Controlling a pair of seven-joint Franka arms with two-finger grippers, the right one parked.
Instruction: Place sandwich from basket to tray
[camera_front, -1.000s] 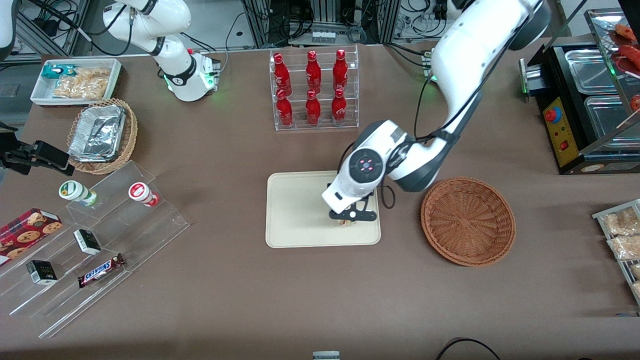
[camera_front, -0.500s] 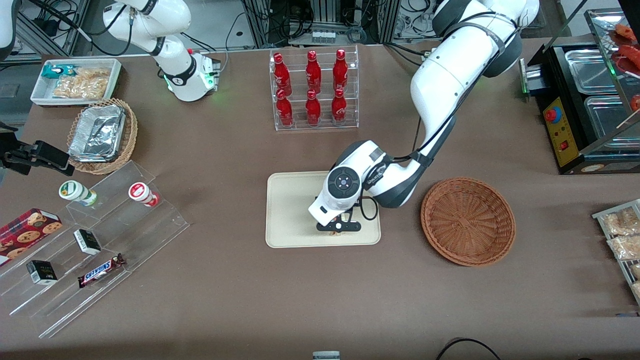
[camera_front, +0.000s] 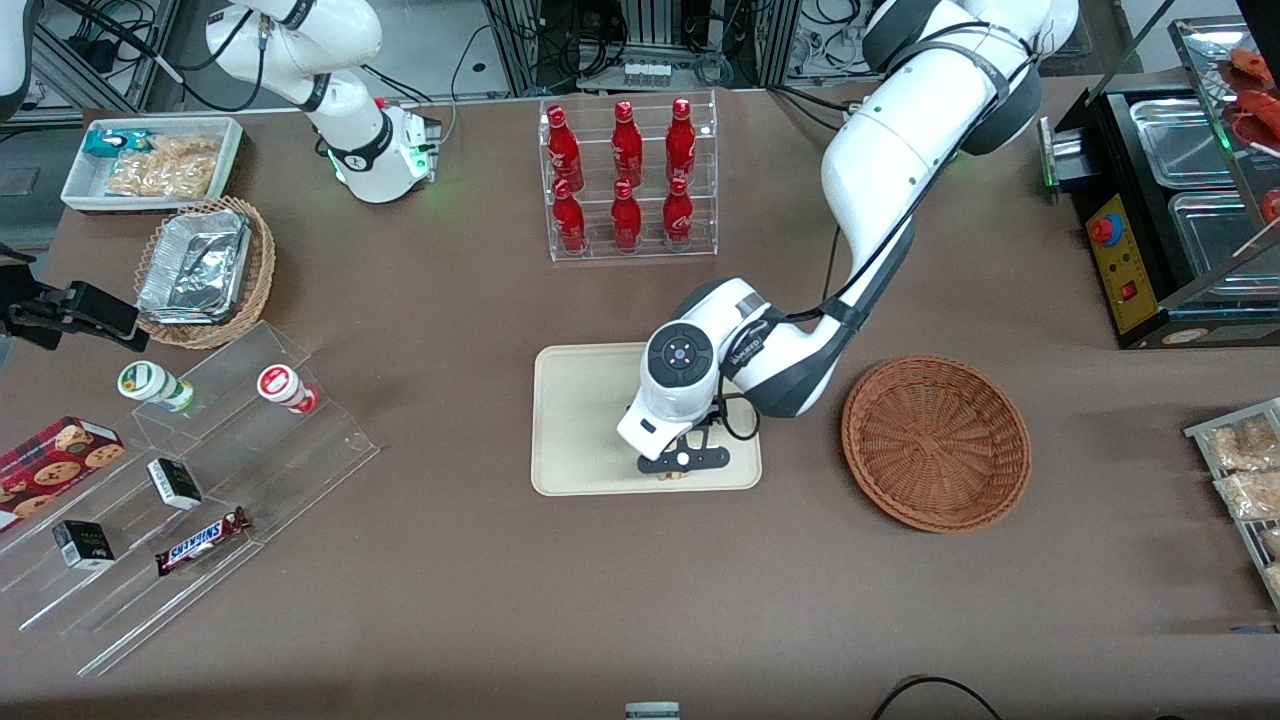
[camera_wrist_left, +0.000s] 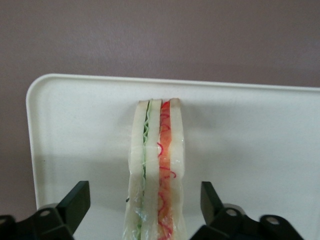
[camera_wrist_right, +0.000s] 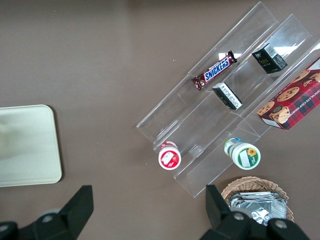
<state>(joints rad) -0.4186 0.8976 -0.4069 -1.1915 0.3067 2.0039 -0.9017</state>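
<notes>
The sandwich (camera_wrist_left: 159, 170) stands on its edge on the cream tray (camera_wrist_left: 260, 135), its green and red filling layers showing between pale bread slices in clear wrap. My left gripper (camera_wrist_left: 145, 200) is open, one finger on each side of the sandwich with a gap to each. In the front view the gripper (camera_front: 683, 462) is low over the tray (camera_front: 585, 420), near the tray's edge nearest the camera, and only a sliver of the sandwich (camera_front: 675, 474) shows under it. The reddish-brown basket (camera_front: 936, 441) is empty beside the tray, toward the working arm's end.
A clear rack of red bottles (camera_front: 626, 180) stands farther from the camera than the tray. Toward the parked arm's end are clear stepped shelves (camera_front: 190, 480) with snacks, a tan basket with foil trays (camera_front: 205, 270) and a white bin (camera_front: 150, 160). A black appliance (camera_front: 1160, 220) stands at the working arm's end.
The gripper has moved across the tray away from the basket and nearer the camera. The sandwich now stands on the tray.
</notes>
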